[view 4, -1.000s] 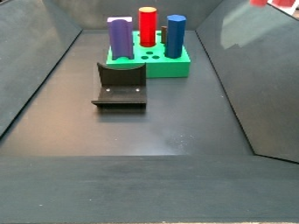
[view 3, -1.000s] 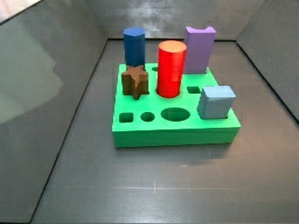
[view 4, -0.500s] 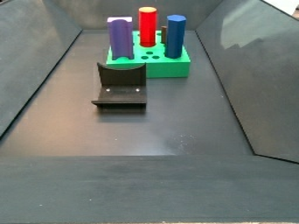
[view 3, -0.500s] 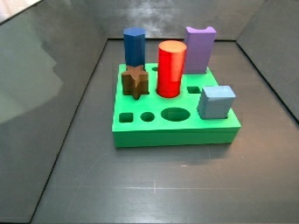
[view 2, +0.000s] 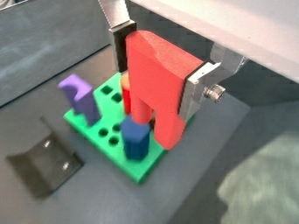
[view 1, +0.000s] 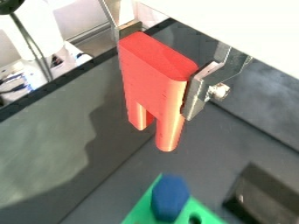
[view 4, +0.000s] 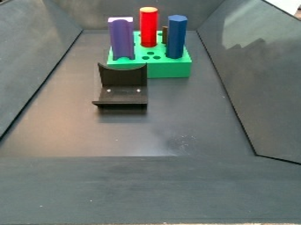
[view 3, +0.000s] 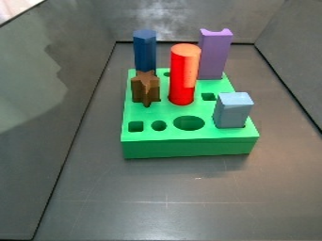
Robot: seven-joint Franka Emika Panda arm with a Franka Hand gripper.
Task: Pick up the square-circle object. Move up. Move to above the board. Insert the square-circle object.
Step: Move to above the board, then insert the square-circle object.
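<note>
In both wrist views my gripper (view 1: 158, 74) is shut on the square-circle object (view 1: 156, 83), a salmon-red square block with its two prongs pointing down. One silver finger (view 2: 197, 92) and one dark pad (view 2: 121, 48) press its opposite sides. The block (view 2: 158, 83) hangs high in the air over the blue peg's end of the green board (view 2: 100, 131). A corner of the board (view 1: 146, 210) shows far below. The board also shows in both side views (view 3: 189, 136) (view 4: 147, 66), where neither the gripper nor the block is in view.
On the board stand a purple notched block (view 3: 216, 52), a red cylinder (view 3: 184, 73), a blue peg (view 3: 145, 47), a brown star piece (view 3: 145, 87) and a grey-blue cube (view 3: 233, 108). The fixture (view 4: 121, 85) stands on the dark floor in front of the board.
A bit of red at the upper right corner of a side view one second ago has left that view. The pieces on the board have not moved.
</note>
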